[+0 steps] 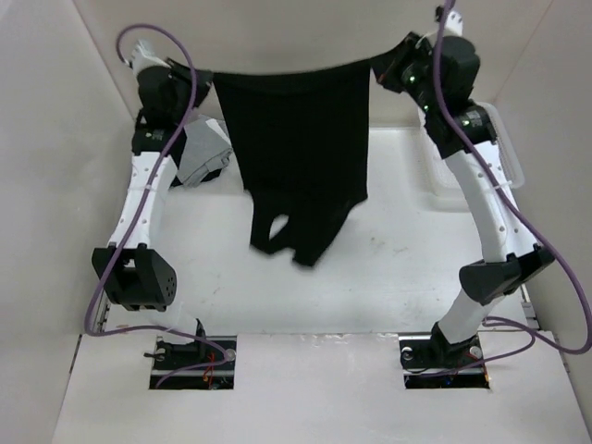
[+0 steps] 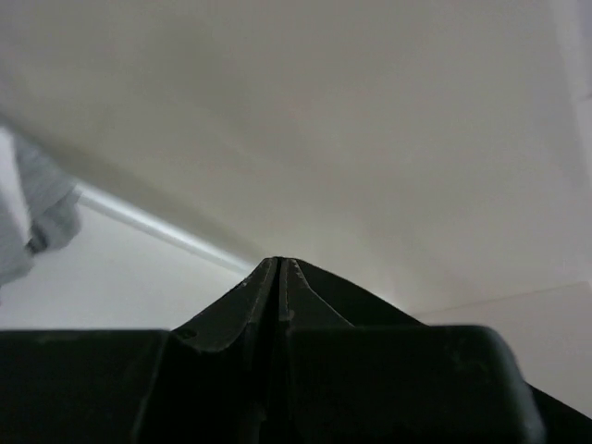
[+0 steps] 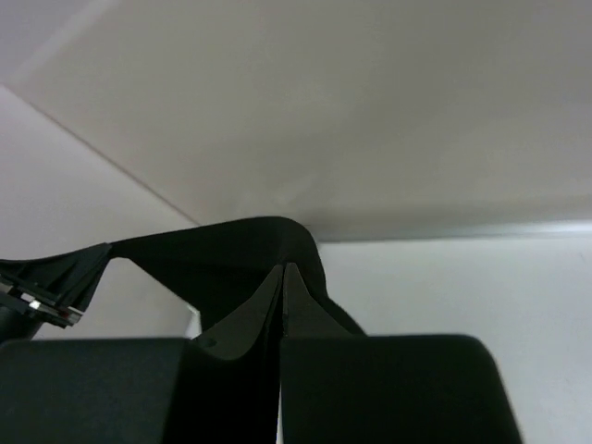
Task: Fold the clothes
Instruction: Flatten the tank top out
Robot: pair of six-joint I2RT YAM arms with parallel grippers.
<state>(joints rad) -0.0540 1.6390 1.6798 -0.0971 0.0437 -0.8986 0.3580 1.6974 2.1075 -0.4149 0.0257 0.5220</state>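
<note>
The clothes (image 1: 296, 139), one plain black garment, hang in the air stretched between my two raised grippers. The straight top edge runs from one gripper to the other, and the shoulder straps dangle at the bottom (image 1: 287, 236) just above the table. My left gripper (image 1: 205, 77) is shut on the top left corner, and my right gripper (image 1: 377, 69) is shut on the top right corner. In the left wrist view the left gripper (image 2: 280, 262) has its jaws pressed together, with black fabric (image 2: 370, 305) beside them. In the right wrist view the right gripper (image 3: 283, 268) is pinched shut in the black fabric (image 3: 222, 254).
A grey-and-white pile of garments (image 1: 205, 153) lies on the table behind the left arm and shows again in the left wrist view (image 2: 37, 217). A white basket (image 1: 467, 171) stands at the back right by the right arm. Beige walls enclose the table on three sides.
</note>
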